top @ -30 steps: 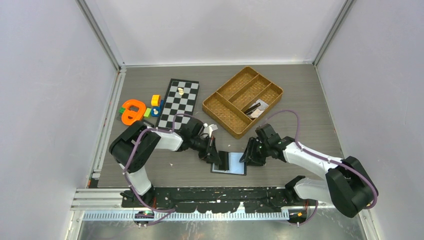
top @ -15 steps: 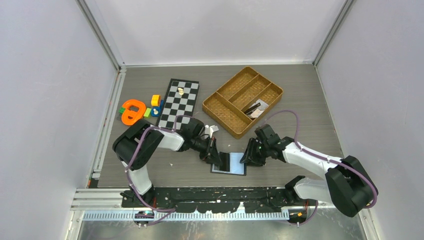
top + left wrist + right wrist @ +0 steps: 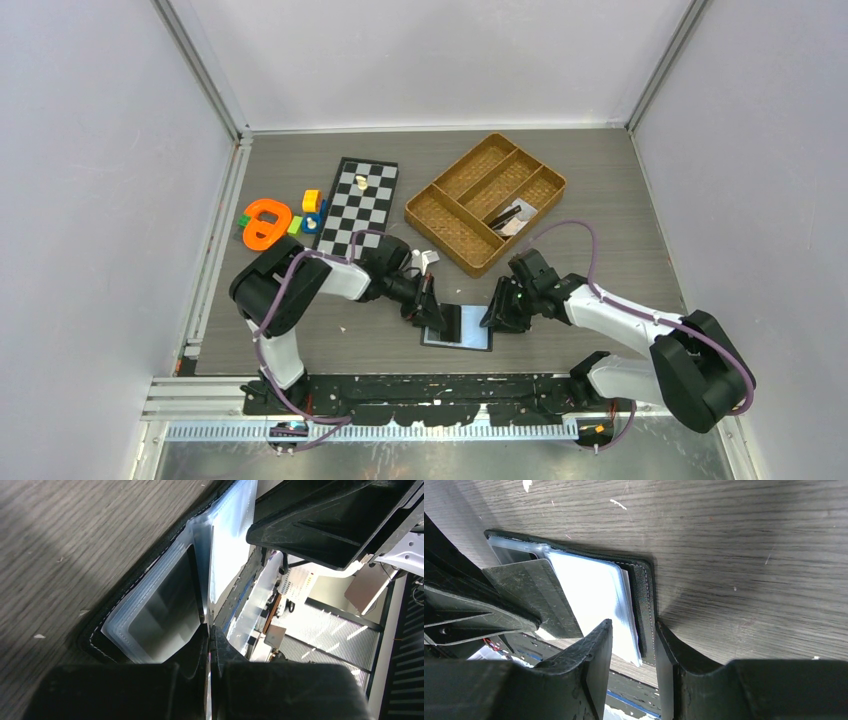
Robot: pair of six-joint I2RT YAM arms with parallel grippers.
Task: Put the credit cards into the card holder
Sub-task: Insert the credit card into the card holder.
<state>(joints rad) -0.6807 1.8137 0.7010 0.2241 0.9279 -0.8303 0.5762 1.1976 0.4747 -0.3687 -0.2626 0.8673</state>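
Both arms bend low over the wallet. The left gripper is clenched shut; the right gripper is partly open around the wallet's right edge.

A dark wood-grain tabletop is seen. An open black card holder is laid flat near its front edge. Further back, a black-and-white chessboard is placed left of centre, with a brown woven tray to its right. An orange piece and small coloured blocks are scattered left of the chessboard.

Grey wood-grain tabletop, pale lilac enclosure walls, aluminium corner posts, even diffuse light
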